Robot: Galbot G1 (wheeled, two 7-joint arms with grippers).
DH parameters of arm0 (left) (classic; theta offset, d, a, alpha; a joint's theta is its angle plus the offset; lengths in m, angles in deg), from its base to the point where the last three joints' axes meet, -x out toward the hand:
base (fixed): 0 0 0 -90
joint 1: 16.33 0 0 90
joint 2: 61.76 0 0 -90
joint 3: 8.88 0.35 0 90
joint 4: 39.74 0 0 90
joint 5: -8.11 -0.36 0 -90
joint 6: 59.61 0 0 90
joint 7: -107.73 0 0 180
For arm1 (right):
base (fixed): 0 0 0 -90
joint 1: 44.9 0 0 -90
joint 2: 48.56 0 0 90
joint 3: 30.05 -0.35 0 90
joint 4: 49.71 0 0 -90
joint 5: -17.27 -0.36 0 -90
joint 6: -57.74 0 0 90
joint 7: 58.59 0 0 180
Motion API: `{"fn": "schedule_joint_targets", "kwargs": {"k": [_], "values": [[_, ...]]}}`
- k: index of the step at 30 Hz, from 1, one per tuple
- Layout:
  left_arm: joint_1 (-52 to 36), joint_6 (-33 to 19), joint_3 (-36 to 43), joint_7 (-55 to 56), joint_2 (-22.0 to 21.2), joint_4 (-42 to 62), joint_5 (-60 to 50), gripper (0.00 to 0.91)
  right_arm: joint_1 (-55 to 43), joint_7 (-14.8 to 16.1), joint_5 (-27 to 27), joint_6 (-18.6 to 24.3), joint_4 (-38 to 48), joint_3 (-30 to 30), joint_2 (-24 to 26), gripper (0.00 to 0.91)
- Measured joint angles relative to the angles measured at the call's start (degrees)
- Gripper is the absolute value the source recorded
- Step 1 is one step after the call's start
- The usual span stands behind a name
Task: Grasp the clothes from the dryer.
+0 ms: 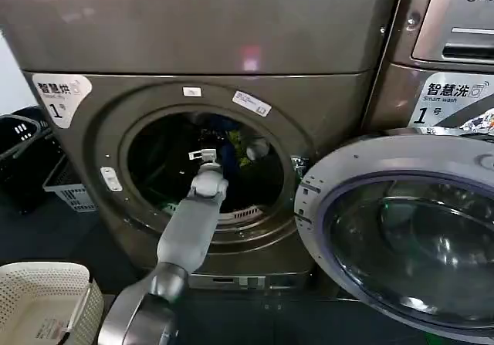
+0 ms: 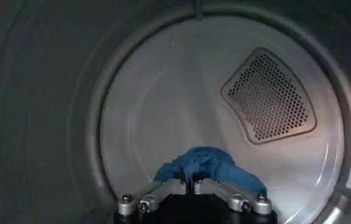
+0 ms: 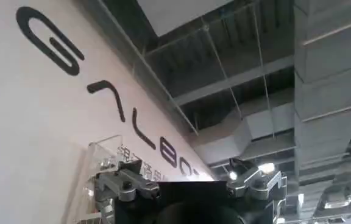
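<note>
The dryer [image 1: 85, 44] is the bronze-brown machine with the sticker numbered 1, and its round glass door [image 1: 401, 237] hangs open at the right. My left arm reaches through the porthole, with the left gripper [image 1: 204, 156] deep in the drum. In the left wrist view that gripper [image 2: 189, 181] is shut on a blue garment [image 2: 207, 164] bunched at its tips, before the drum's back wall. More clothes lie behind the arm: a yellow-green piece [image 1: 241, 150] and a white-grey one [image 1: 258, 147]. My right gripper [image 3: 187, 182] is parked away from the dryer, open, pointing up at a ceiling.
A second machine with an LG logo [image 1: 448, 44] stands to the right, behind the open door. A cream basket [image 1: 38, 299] sits at the lower left, with a grey crate [image 1: 69, 187] and a dark basket [image 1: 19, 140] beside the dryer. A perforated vent [image 2: 270, 97] marks the drum's back wall.
</note>
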Motion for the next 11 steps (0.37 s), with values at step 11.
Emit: {"fn": "schedule_joint_targets", "kwargs": {"k": [11], "values": [[-0.03,-0.12,-0.04,-0.27,0.0,0.78,-0.16,0.0,0.18,0.08,0.01,-0.74,-0.14,-0.45,0.06,0.907]]}}
